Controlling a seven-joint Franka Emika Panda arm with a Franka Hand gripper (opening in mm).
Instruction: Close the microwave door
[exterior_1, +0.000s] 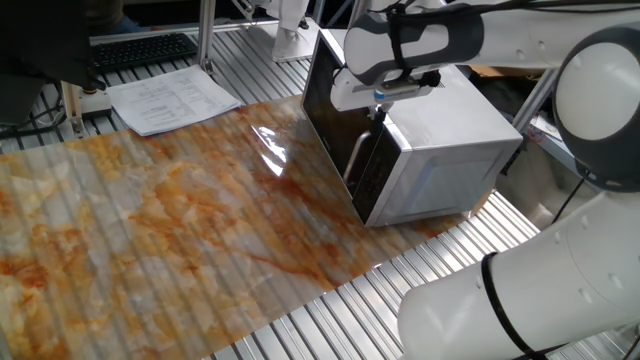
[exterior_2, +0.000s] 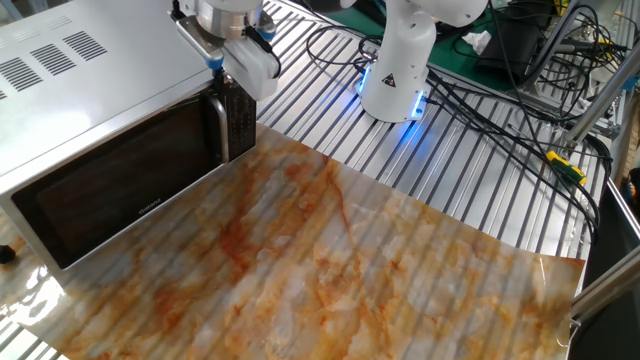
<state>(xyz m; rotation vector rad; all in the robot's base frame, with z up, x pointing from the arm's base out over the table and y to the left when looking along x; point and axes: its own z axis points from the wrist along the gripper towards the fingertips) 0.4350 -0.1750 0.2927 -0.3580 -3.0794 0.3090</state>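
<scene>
While my claw (exterior_2: 232, 75) hangs at the handle end of the door (exterior_2: 125, 185), its fingers are pressed together; the tips show below the white housing, and I see nothing pinched between them. Just below and in front of me is the silver handle (exterior_2: 219, 128), upright, its long axis running top to bottom, and I seem to be touching or nearly touching the door's upper edge beside it, though the exact contact is hidden. From there the door stretches away from my claw sideways, its long axis horizontal along the front of the microwave (exterior_2: 90, 60), its dark glass facing out over the marbled mat (exterior_2: 330, 260). It looks flush or all but flush with the black front; in the one fixed view the door (exterior_1: 328, 120) shows only as a thin slanted panel against the body (exterior_1: 450, 140), with the handle (exterior_1: 353, 160) standing just under my claw (exterior_1: 380, 100), and I cannot see a gap. So any last push, as I judge it, goes from my claw straight into the front, toward the silver box behind me, at the handle end farthest from the hinge. I am the only arm, and the task reads as nearly or wholly done.
</scene>
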